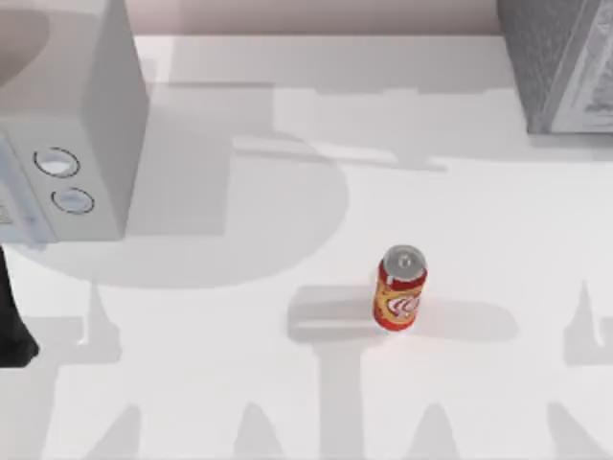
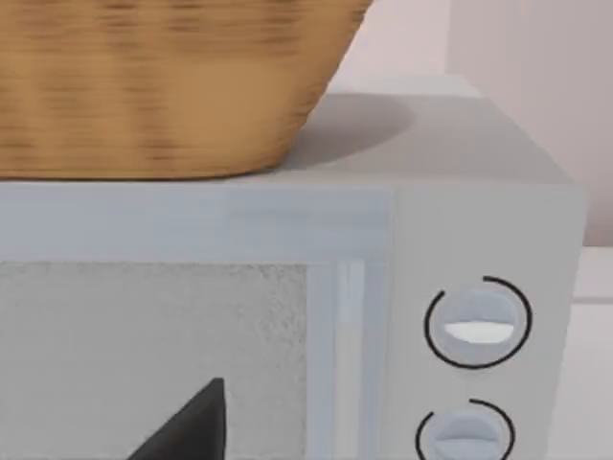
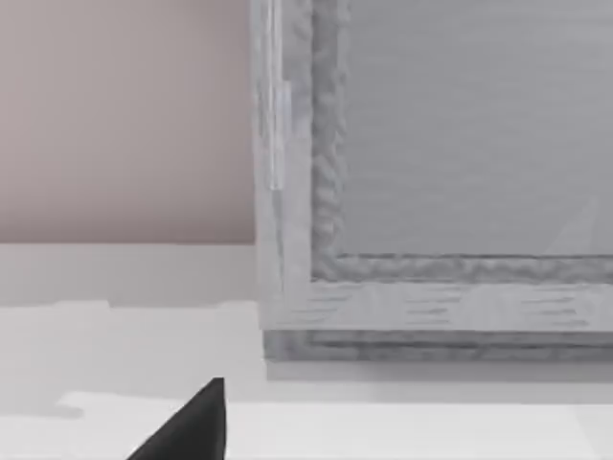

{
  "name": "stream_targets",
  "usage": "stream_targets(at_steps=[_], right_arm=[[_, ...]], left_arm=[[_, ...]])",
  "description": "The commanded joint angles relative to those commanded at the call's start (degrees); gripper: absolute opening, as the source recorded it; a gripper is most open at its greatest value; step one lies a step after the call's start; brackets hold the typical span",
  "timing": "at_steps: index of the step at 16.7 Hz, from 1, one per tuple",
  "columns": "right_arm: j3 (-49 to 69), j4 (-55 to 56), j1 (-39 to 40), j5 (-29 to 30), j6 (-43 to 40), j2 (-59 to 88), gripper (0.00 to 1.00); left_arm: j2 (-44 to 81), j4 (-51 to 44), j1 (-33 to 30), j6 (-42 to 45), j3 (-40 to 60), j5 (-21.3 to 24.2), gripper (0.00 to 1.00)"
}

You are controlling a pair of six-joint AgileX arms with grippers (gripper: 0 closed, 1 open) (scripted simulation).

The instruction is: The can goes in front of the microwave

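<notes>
Red can (image 1: 401, 290) stands upright mid-table, well right of the microwave (image 1: 81, 144).

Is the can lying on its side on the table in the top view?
No, the can stands upright on the white table, its silver top facing up, well to the right of the microwave.

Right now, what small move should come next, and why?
Probably bring one gripper over the can: it stands upright and untouched mid-table, well to the right of the microwave, whose dials face the near edge.
</notes>
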Motion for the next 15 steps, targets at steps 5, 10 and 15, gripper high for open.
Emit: stream_targets(at_steps=[5, 10, 15], right_arm=[[0.00, 0.00, 0.00, 0.00, 0.00, 0.00, 1.00], [0.00, 0.00, 0.00, 0.00, 0.00, 0.00, 1.00], [0.00, 0.00, 0.00, 0.00, 0.00, 0.00, 1.00]], left_arm=[[3.10, -2.17, -1.96, 0.79, 2.72, -0.03, 1.00], [20.11, -12.82, -11.28, 4.01, 16.63, -0.03, 1.00], [49.87, -29.47, -24.01, 6.93, 38.73, 0.20, 1.00]])
